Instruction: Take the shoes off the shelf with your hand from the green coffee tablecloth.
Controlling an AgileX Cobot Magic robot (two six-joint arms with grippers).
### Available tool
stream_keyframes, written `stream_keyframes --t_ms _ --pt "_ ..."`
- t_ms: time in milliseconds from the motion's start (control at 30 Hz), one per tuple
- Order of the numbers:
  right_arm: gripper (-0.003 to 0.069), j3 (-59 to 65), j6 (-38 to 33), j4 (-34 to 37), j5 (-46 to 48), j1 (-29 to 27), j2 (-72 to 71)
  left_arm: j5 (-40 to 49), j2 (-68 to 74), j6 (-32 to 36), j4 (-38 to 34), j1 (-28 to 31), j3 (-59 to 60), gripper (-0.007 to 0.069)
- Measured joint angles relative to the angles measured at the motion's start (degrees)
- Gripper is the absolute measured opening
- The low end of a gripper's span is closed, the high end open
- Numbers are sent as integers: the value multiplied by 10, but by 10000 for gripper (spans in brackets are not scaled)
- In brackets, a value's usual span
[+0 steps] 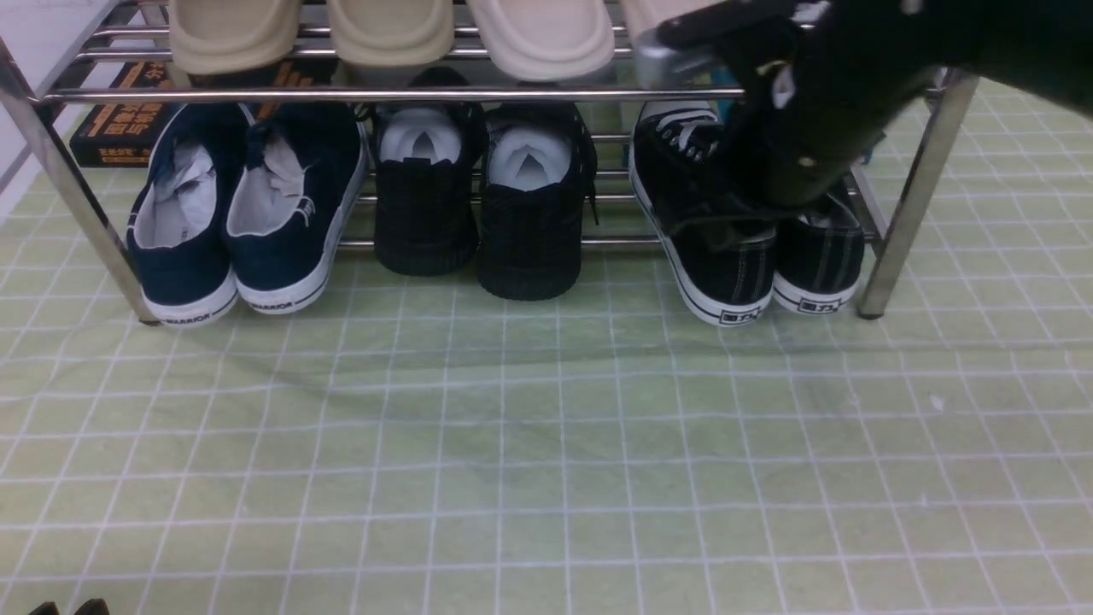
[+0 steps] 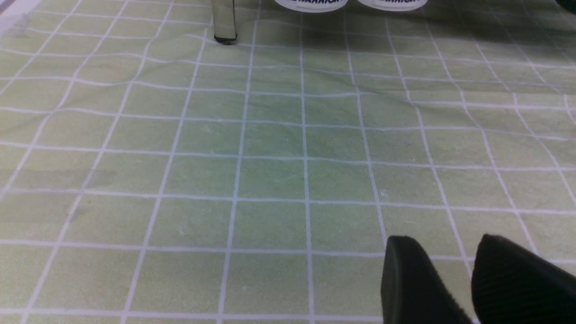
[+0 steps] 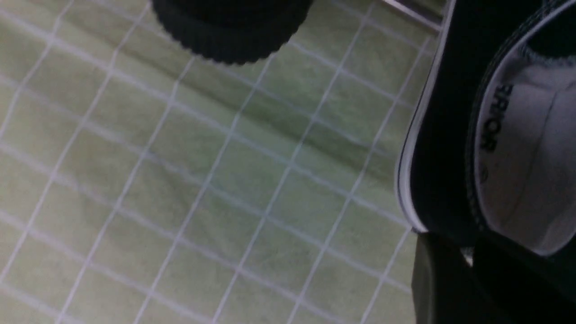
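Note:
The shoes, black canvas sneakers with white-striped soles [image 1: 721, 265], stand at the right end of the shelf's [image 1: 393, 94] lower tier, heels toward me. My right gripper [image 1: 751, 218] reaches down under the top bar onto the left sneaker's heel opening. In the right wrist view its dark fingers [image 3: 438, 279] lie close together against that sneaker's [image 3: 443, 135] heel rim. Blur and shadow hide whether they pinch it. My left gripper [image 2: 445, 238] hovers low over the green coffee tablecloth [image 1: 546, 444], open and holding nothing.
Navy white-soled sneakers [image 1: 248, 213] and all-black shoes [image 1: 478, 205] fill the rest of the lower tier. Beige slippers [image 1: 388, 34] sit on the top tier. A black box with orange print [image 1: 119, 128] lies behind. Chrome legs [image 1: 905, 213] bound the right sneaker.

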Motion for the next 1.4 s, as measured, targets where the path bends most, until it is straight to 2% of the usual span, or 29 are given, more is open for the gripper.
stream_keyframes --t_ms 233,467,600,700,733,767,800,1000,1167,1400 --pt "312 -12 48 -50 -61 0 53 0 0 0 0 0 0 241" --pt "327 -12 57 -78 -90 0 91 0 0 0 0 0 0 241" --pt "279 -12 58 -92 -92 0 105 0 0 0 0 0 0 241" --pt "115 -12 59 -94 -93 1 113 0 0 0 0 0 0 241" --pt "115 -12 59 -94 -93 1 113 0 0 0 0 0 0 241" --pt "28 -12 59 -93 -93 3 111 0 0 0 0 0 0 241" --pt "4 -12 59 -88 -90 3 108 0 0 0 0 0 0 241" --pt "1 -11 52 -49 -41 9 68 0 0 0 0 0 0 241" --pt "1 -11 14 -8 -1 22 11 0 0 0 0 0 0 241" --pt "3 -11 0 20 106 47 -42 0 0 0 0 0 0 241"
